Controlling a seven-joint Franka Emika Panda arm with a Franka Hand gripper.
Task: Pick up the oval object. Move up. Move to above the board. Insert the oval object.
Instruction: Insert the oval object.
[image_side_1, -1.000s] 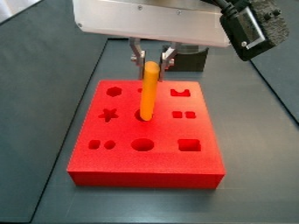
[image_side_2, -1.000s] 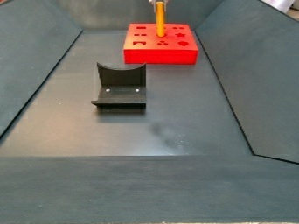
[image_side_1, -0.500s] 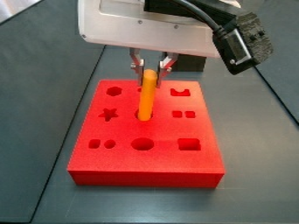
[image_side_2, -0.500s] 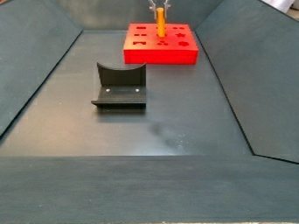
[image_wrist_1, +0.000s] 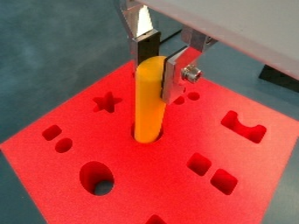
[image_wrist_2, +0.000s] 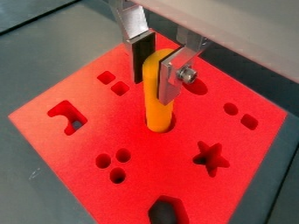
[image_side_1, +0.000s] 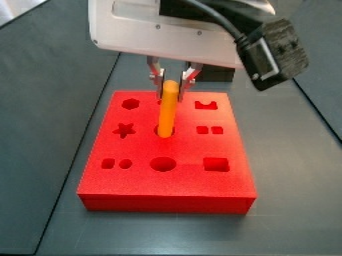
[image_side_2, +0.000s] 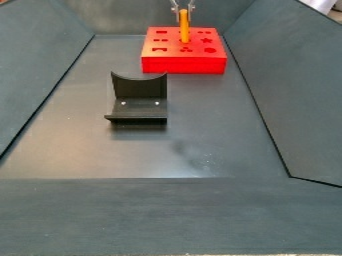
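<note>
Orange-yellow and rod-like, the oval object (image_wrist_1: 147, 101) stands upright between the jaws of the gripper (image_wrist_1: 162, 63), which are clamped on its upper end. Directly below the jaws, the peg's lower end sits in a hole near the middle of the board (image_wrist_1: 70, 175), a bright red foam block with star, circle, square and notch cut-outs; both wrist views show this, and how deep it reaches cannot be told. One silver finger (image_wrist_2: 173, 71) presses flat against the peg's side. In a side view the gripper (image_side_1: 171, 72) hangs over the board (image_side_1: 167, 195) on the dark bench (image_side_1: 40, 120). Well away from the jaws, the dark fixture (image_side_2: 135, 98) stands alone.
</note>
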